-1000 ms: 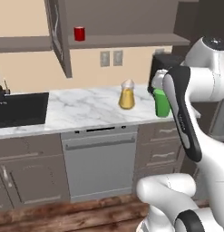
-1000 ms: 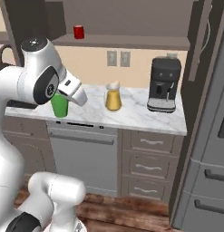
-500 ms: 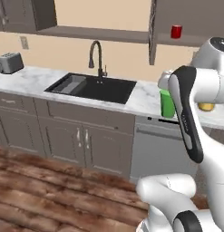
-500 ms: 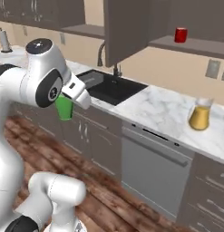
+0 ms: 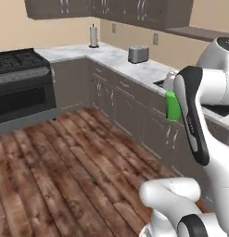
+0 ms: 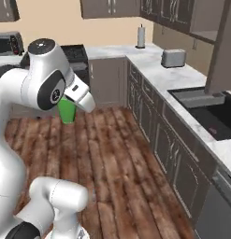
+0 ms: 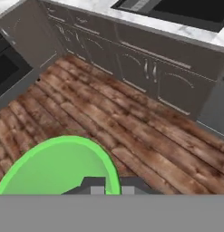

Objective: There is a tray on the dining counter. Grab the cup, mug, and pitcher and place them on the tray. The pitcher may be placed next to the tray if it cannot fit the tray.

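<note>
The cup [image 5: 172, 106] is a bright green tumbler held in the air in front of the arm, over the wooden floor. In the right base view the cup [image 6: 67, 111] hangs just below the white hand. The hand view looks down past the cup's green rim [image 7: 59, 165], and my gripper [image 7: 112, 189] is shut on that rim. The tray, the dining counter, the mug and the pitcher are out of view.
A marble worktop [image 6: 156, 70] with grey cabinets runs along the wall, carrying a toaster [image 5: 138, 54], a paper towel roll [image 5: 93, 36] and a black sink [image 6: 203, 107]. A black stove [image 5: 21, 81] stands at the left. Wooden floor [image 5: 65, 162] lies open below.
The whole picture has swung: the base has turned, so the dishwasher and sink stretch gave way to the stove corner. The cup stays in the shut gripper.
</note>
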